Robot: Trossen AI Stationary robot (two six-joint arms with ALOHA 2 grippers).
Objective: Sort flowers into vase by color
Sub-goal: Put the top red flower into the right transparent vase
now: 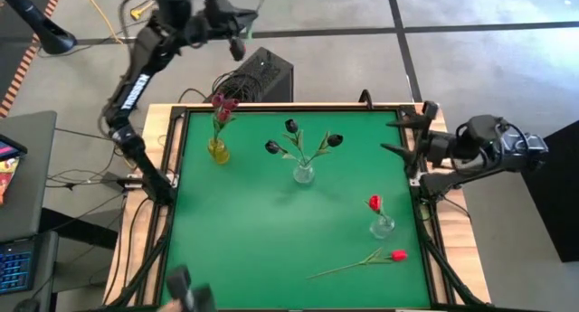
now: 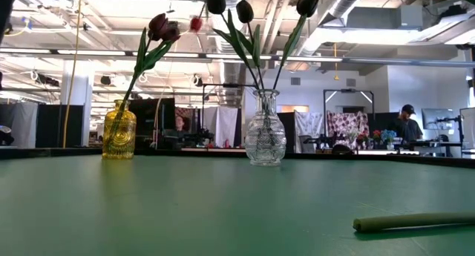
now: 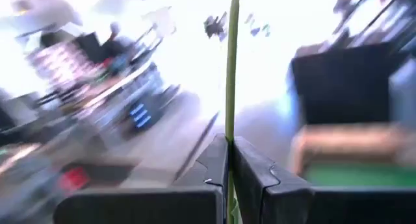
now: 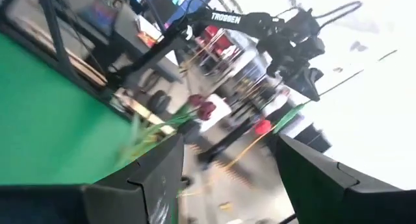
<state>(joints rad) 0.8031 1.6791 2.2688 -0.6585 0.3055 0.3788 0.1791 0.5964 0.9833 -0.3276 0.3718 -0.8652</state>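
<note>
Holding one green stem [image 3: 230,68] pinched tight, left gripper [image 3: 230,160] raised beyond table's far-left corner. Right gripper [image 4: 224,160] spread, moving at right edge. Three vases: yellow vase [image 1: 218,150] with three maroon tulips [image 1: 223,104]; middle clear vase [image 1: 303,173] with three dark tulips [image 1: 290,127]; right clear vase [image 1: 383,225] with one red tulip [image 1: 374,203]. One red tulip on cloth [image 1: 398,255], near right. Arm lettering: "TROSSEN".

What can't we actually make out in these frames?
- Thin green stem clamped in the left gripper: left wrist view cuts off its head at the edge, so its colour is unknown there.
- Small clear glass vase with one red tulip: outside the low view's frame.
- Loose red tulip lying on the green mat: low view shows only a stem end; the head is cut off.
- Right gripper: open, holding nothing; blur hides detail beyond it.
</note>
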